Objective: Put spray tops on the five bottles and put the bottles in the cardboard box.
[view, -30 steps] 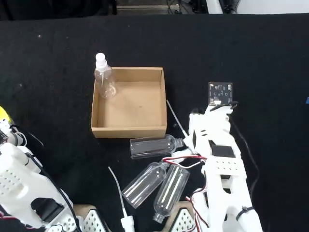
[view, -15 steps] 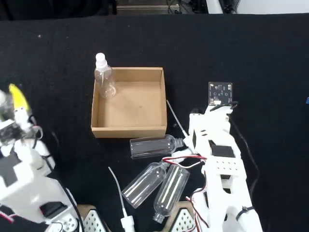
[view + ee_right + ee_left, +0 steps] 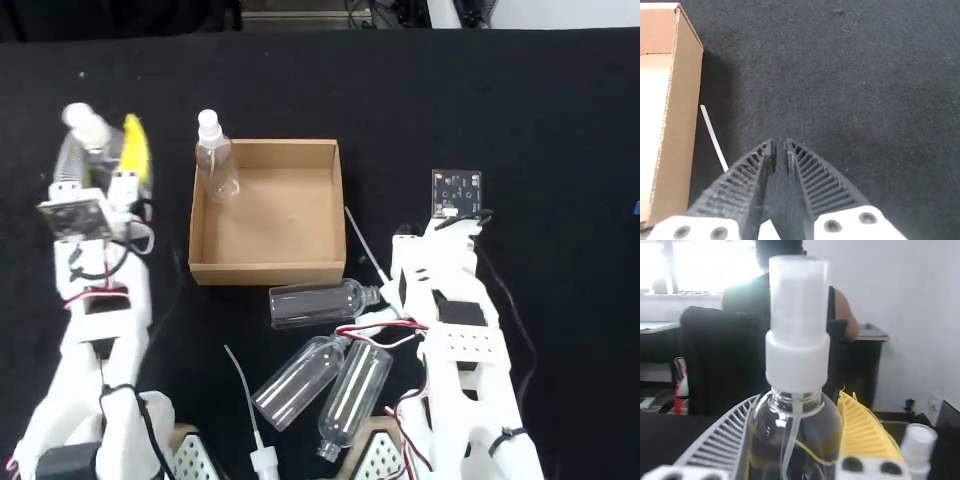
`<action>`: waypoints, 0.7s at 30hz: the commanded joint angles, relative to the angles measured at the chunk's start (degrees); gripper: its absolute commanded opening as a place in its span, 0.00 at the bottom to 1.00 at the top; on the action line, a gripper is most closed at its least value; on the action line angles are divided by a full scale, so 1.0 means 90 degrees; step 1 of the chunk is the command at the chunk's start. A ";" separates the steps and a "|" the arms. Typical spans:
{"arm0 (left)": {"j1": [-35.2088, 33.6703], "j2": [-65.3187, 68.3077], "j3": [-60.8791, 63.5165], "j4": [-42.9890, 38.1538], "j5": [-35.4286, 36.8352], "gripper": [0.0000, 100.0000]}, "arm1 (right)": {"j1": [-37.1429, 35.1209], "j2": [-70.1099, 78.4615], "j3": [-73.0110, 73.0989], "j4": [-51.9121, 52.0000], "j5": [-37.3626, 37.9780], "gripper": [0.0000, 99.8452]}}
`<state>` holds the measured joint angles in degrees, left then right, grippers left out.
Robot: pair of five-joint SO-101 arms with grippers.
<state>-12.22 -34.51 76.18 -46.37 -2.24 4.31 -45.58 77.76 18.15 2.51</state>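
- High view: my left gripper, raised left of the cardboard box, grips a topped bottle.
- A second topped bottle seems to stand in the box's far-left corner.
- Three uncapped bottles lie just before it.
- My right gripper rests clenched, empty.

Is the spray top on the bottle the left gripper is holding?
On. A white spray top caps the bottle in the left gripper, its tube hanging inside.

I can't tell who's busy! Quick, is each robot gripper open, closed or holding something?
Left gripper: closed on a spray bottle with its top on.
Right gripper: jaws closed, holding nothing.
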 commanded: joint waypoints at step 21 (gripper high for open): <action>0.1812 0.1768 -0.0269 -0.0918 -0.0010 0.04 | 0.0059 -0.0093 -0.0054 -0.0147 0.0020 0.02</action>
<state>3.43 -22.37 77.32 -47.52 -2.24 4.31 -45.58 77.76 18.15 2.51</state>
